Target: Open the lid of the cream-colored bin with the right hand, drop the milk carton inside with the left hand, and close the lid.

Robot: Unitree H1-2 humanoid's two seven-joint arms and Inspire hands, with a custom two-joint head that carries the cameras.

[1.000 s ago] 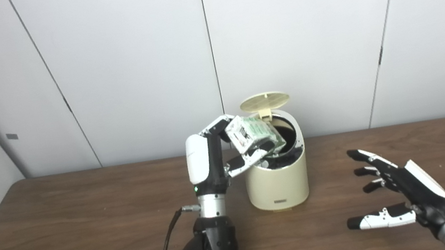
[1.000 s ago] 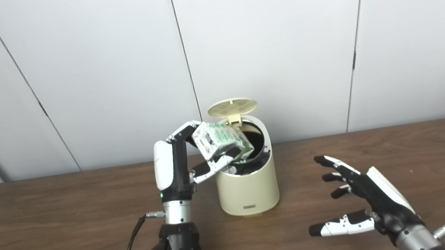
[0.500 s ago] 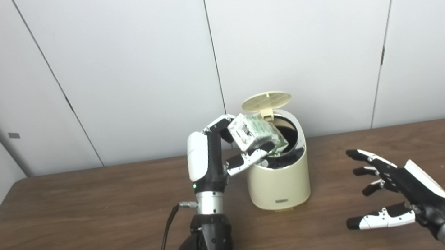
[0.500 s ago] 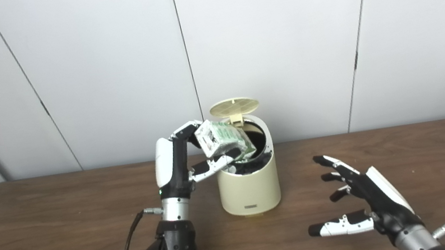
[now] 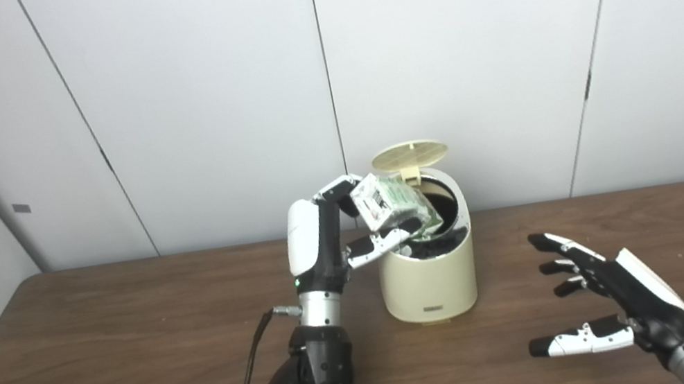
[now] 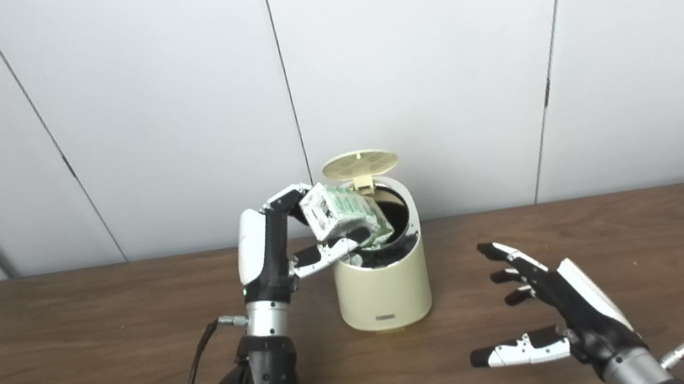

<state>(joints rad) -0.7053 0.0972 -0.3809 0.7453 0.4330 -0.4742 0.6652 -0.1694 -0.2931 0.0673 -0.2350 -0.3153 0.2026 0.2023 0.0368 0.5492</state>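
The cream-colored bin (image 5: pixel 428 275) stands on the brown table near the back wall, its round lid (image 5: pixel 409 155) raised upright behind the dark opening. My left hand (image 5: pixel 329 240) is shut on the green-and-white milk carton (image 5: pixel 392 207), holding it tilted over the bin's left rim, its lower end at the opening. My right hand (image 5: pixel 608 307) hovers low over the table to the right of the bin, open with fingers spread and nothing in it.
The wooden table (image 5: pixel 100 375) stretches wide to both sides of the bin. White wall panels (image 5: pixel 193 105) rise straight behind the bin. A black cable (image 5: pixel 254 369) hangs from my left wrist.
My left hand has stayed almost still with the carton over the bin mouth. My right hand has slid a little toward the left. The lid stays up.
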